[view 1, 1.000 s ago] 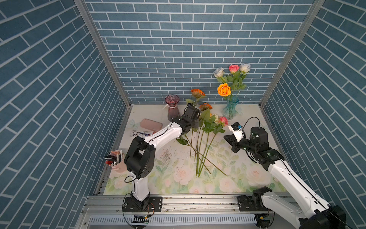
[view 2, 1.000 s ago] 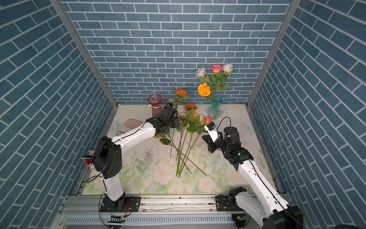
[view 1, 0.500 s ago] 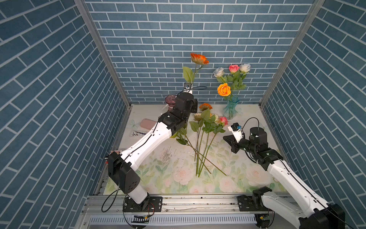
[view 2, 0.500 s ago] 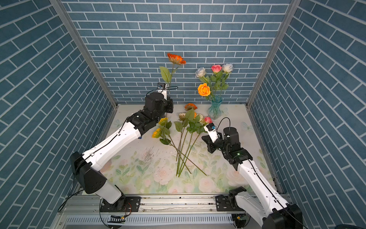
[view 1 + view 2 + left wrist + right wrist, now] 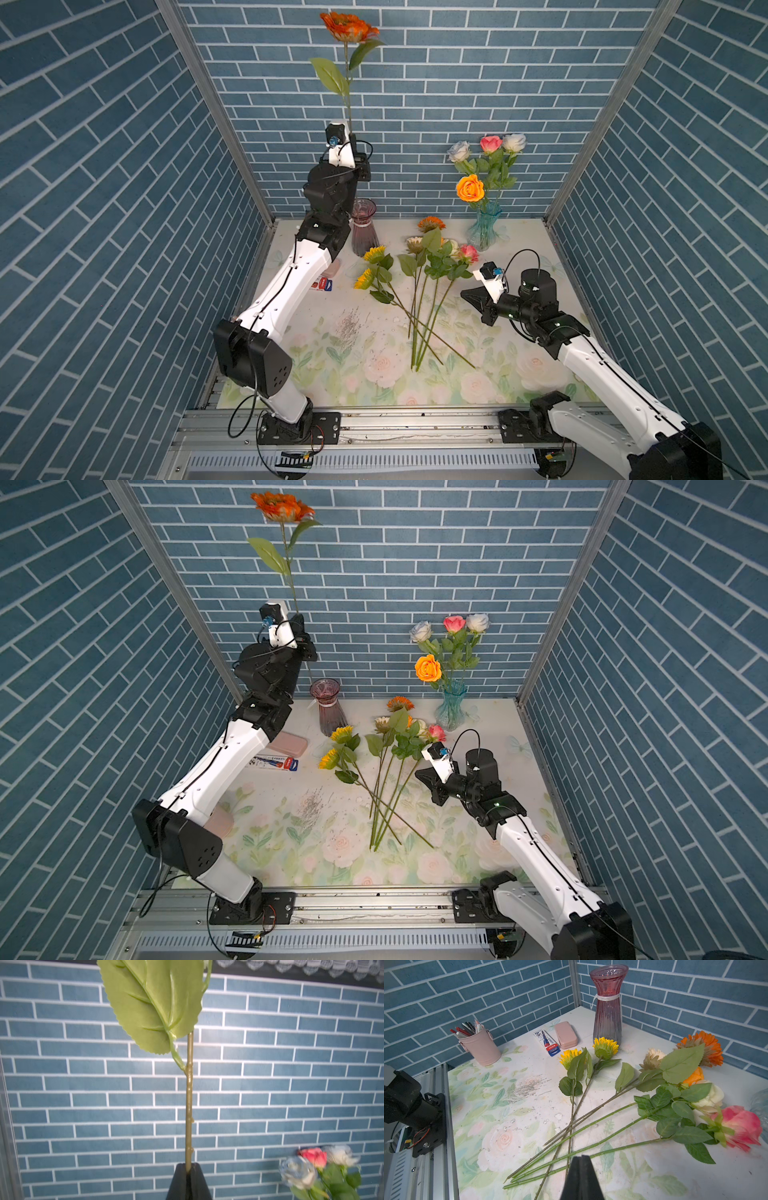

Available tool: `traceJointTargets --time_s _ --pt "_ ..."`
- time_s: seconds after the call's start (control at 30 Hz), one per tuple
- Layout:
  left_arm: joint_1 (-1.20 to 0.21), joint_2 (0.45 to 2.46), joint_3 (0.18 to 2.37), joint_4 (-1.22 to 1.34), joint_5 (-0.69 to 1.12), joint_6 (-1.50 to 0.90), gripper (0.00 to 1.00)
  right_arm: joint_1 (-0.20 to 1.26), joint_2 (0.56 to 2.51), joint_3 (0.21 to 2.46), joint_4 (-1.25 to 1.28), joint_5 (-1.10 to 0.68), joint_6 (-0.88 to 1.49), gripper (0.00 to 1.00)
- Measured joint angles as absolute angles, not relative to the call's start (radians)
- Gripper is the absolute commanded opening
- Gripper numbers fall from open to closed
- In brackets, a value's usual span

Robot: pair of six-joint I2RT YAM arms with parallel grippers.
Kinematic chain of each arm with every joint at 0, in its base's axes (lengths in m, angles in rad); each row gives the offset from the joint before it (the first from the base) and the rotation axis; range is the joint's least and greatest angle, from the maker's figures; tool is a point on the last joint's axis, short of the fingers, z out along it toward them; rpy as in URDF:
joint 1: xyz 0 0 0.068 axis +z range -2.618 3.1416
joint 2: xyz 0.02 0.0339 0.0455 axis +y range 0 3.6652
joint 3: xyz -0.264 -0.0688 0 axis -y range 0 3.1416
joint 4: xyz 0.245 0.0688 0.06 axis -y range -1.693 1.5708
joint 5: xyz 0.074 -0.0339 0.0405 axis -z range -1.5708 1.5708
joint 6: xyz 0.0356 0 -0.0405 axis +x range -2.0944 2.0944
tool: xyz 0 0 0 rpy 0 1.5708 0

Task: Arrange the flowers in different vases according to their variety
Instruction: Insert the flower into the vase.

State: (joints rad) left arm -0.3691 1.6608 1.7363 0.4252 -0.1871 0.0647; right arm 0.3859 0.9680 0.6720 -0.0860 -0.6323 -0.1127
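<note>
Blue brick walls [image 5: 457, 83] ring the surface [image 5: 374, 324]. Left gripper [image 5: 188, 1168] clamps an orange flower [image 5: 348, 25] upright; right gripper [image 5: 580, 1160] hangs closed, empty.

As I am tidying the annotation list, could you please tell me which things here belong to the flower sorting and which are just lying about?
Part of the job:
orange flower, held upright in the left gripper
plum vase
aqua vase holding roses
loose flowers lying flat

Just lying about:
pink case
pink pen bucket
pen packet
</note>
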Motion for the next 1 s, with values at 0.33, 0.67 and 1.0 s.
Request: traceJointTargets --time_s 0.33,0.67,1.0 --pt "-0.311 1.849 1.752 0.683 -0.125 0.072 0.0 0.393 0.987 0.671 -0.086 -0.632 -0.116 0.0" --pt "-0.273 1.964 1.673 0.804 -0.134 0.028 0.0 0.397 1.014 0.67 -0.086 -0.629 -0.13 0.0" --pt "-0.273 1.965 1.499 0.845 -0.153 -0.006 0.22 0.402 1.03 0.67 -0.089 -0.624 -0.131 0.0"
